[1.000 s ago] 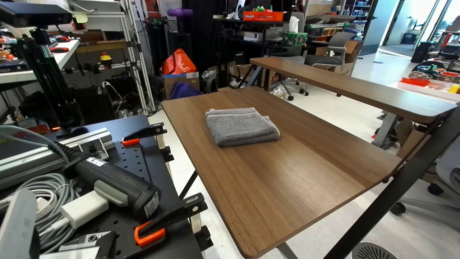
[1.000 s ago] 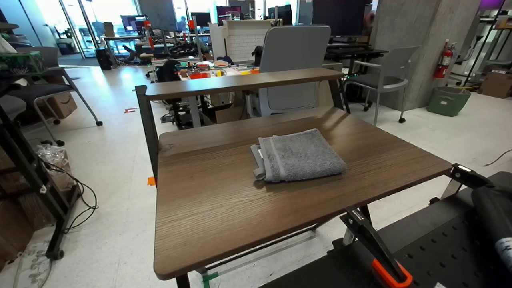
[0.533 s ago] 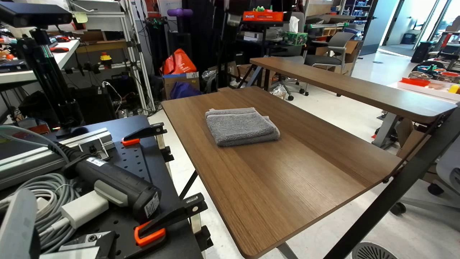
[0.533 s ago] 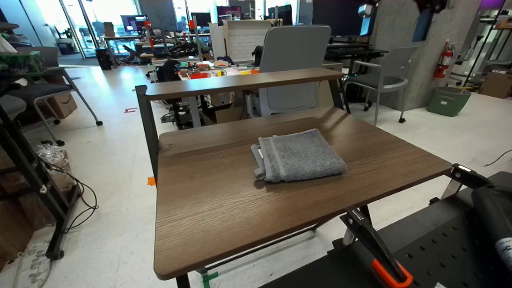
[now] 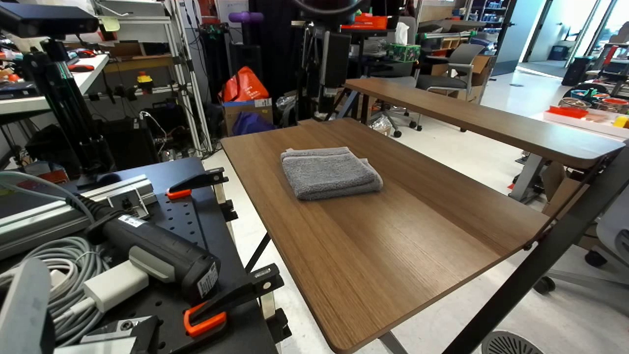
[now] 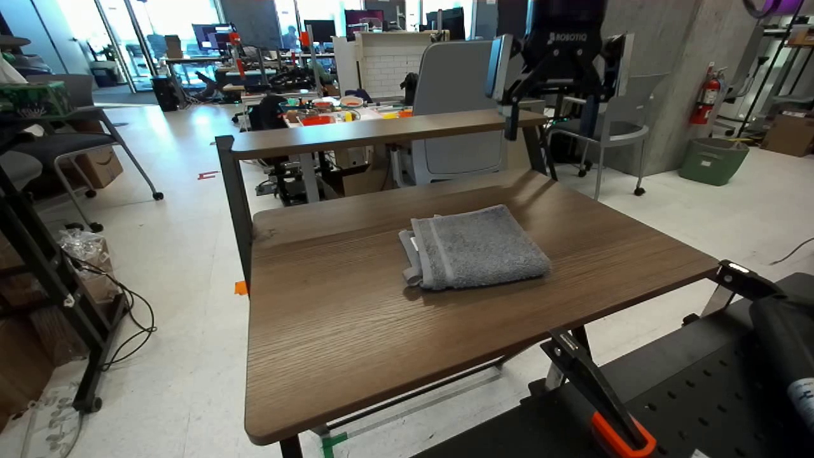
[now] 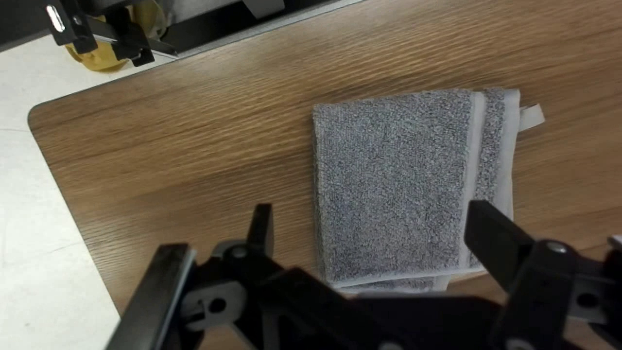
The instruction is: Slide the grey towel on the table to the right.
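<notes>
Black tool [image 6: 551, 126] hangs with jaws spread wide; the grey towel [image 6: 480, 248] lies well apart on the table [image 6: 343, 331]

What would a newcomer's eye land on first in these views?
Probably the folded grey towel, lying on the brown wood-grain table. Next, the black gripper, hanging open in the air, apart from the towel. Then the black-and-orange clamps along the edge of the dark bench beside the table.

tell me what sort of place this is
Most likely a robotics lab or workshop with office space: a gripper marked Robotiq is in view, grey cable lies coiled on a black workbench, and a computer monitor stands in the background.
</notes>
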Tool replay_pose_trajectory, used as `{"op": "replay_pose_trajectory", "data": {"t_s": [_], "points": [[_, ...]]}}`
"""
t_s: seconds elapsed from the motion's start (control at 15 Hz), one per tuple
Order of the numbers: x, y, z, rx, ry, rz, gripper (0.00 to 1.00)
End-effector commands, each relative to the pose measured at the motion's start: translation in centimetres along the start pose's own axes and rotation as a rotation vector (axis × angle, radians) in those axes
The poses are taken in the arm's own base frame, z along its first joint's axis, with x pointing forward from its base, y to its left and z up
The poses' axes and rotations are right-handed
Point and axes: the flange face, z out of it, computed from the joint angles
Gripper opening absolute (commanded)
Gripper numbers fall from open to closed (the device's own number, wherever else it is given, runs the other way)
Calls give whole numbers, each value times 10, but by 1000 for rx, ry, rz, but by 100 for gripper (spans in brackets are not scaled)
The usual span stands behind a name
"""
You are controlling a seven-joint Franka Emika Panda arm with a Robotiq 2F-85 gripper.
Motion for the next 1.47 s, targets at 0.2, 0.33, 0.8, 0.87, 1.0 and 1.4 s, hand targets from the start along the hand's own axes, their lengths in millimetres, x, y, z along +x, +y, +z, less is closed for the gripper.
{"op": "replay_pose_trajectory", "data": {"t_s": [0.2, 0.33, 0.8, 0.87, 1.0, 1.4], "points": [[13, -38, 65, -62, 8, -9, 100], [15, -48, 87, -75, -9, -21, 100], [21, -78, 135, -102, -31, -84, 100], [24, -81, 140, -108, -27, -90, 100], [29, -86, 147, -110, -20, -102, 100], [47, -91, 161, -92, -7, -102, 100]]}}
